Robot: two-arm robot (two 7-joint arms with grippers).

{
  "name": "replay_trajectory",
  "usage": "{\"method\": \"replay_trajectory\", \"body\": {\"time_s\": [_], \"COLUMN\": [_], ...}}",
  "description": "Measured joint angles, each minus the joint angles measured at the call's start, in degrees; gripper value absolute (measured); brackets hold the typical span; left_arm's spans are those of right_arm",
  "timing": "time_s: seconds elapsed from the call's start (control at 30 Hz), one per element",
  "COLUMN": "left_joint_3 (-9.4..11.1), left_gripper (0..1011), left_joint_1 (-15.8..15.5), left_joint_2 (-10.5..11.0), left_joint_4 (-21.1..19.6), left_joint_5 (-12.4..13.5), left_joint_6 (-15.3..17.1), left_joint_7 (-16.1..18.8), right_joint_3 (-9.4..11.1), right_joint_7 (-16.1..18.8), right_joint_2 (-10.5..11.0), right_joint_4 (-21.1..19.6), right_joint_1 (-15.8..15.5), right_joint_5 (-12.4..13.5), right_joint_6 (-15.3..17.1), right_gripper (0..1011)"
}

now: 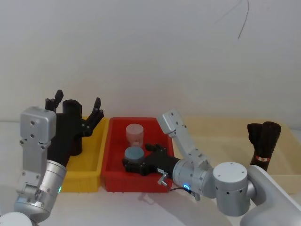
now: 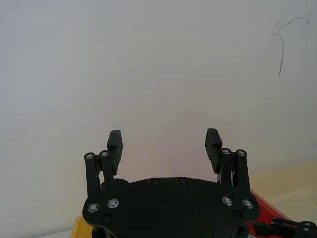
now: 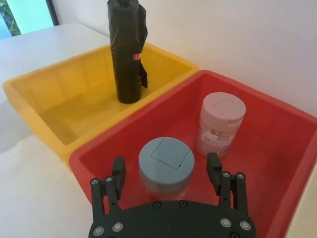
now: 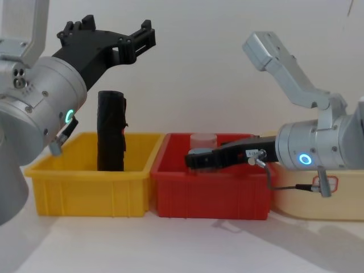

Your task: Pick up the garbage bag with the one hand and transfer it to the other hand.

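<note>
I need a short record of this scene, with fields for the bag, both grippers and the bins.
garbage bag: upright in the yellow bin, not held
left gripper: open, raised above the bag
right gripper: open, low in the red bin, fingers on either side of the blue-lidded jar
other jar: pink-lidded jar, same bin
handover: not begun

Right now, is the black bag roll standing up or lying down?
Standing up. The bag roll stands on end in the yellow bin, taller than its walls.
</note>
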Motion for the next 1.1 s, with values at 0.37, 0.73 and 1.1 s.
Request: {"method": "replay_trajectory", "body": {"time_s": [0.37,0.73,1.1], "left_joint_3": [0.0,0.0,0.0], "left_gripper": [1001,1001,1001], "left_joint_1": [0.0,0.0,0.0], "left_joint_2": [0.0,0.0,0.0], "left_joint_4": [0.0,0.0,0.0], "left_joint_5": [0.0,0.0,-0.01], "left_joint_6": [0.0,0.0,0.0], "left_joint_7": [0.0,0.0,0.0], "right_joint_3": [-0.29,-0.13,0.77], "right_joint_7": [-0.23,-0.65,-1.33], "right_joint_2": [-0.55,-1.03,-0.99], "right_joint_4": [1.85,2.67,0.94], "right_joint_1": [0.75,1.1,1.18], "right_joint_5": [0.14,-0.26,-0.45], "right_joint_6": [0.4,0.29,-0.57], "right_gripper": [916,646,646]}}
